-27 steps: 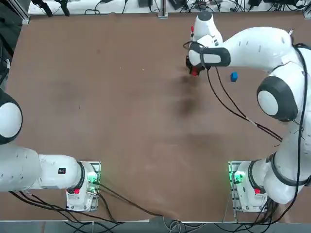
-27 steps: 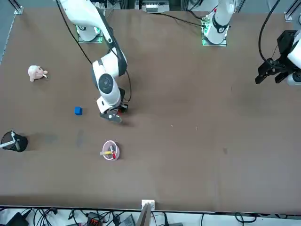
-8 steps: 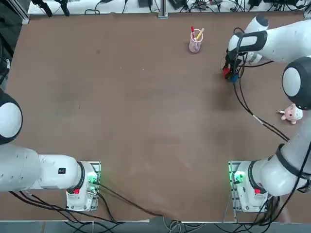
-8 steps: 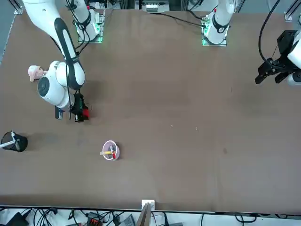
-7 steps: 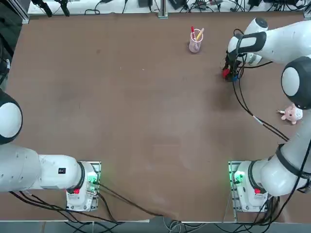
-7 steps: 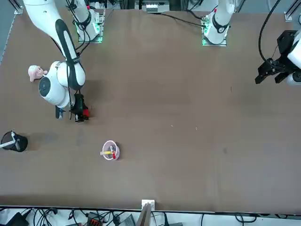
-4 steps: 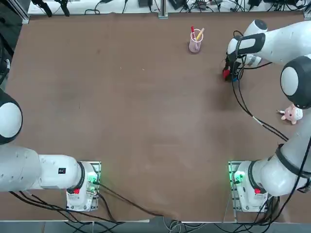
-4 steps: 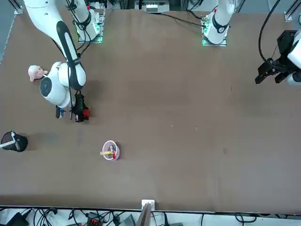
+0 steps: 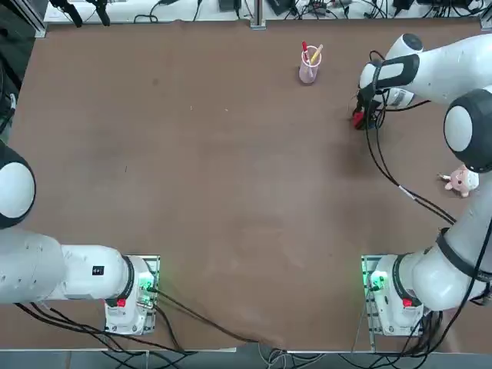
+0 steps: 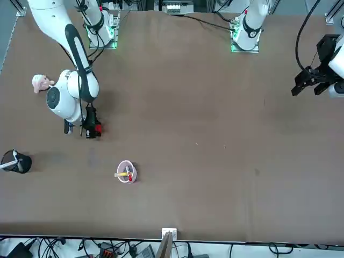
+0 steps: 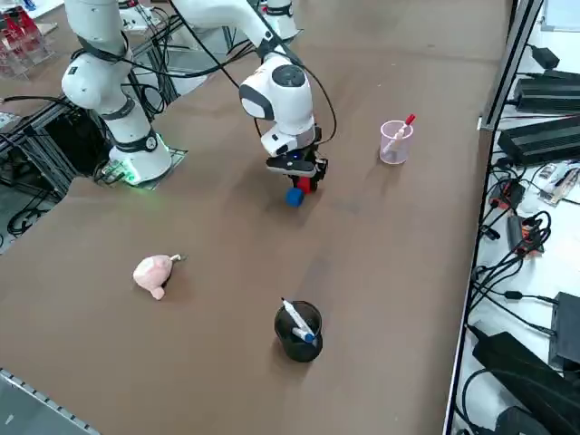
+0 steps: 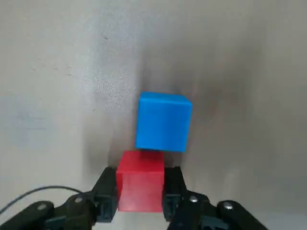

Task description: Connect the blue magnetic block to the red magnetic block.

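Between your right gripper's [image 12: 139, 196] fingers [image 12: 106, 189] sits the red block [image 12: 140, 181], pinched on two opposite faces, jaws closed tight on it. Just past the fingertips, the blue block [image 12: 163, 121] lies on the table [image 12: 57, 72] with one face against the red one, slightly offset to one side. From the side you see the blue block [image 11: 294, 197] on the surface right below the gripper [image 11: 304, 178], with the red one [image 11: 306, 185] just behind it. Well beyond the fingers stands a pink cup [image 11: 395, 142] of pens; a dark cup [image 11: 298, 331] and a plush toy [image 11: 155, 273] lie well apart. No writing or labels can be read anywhere.
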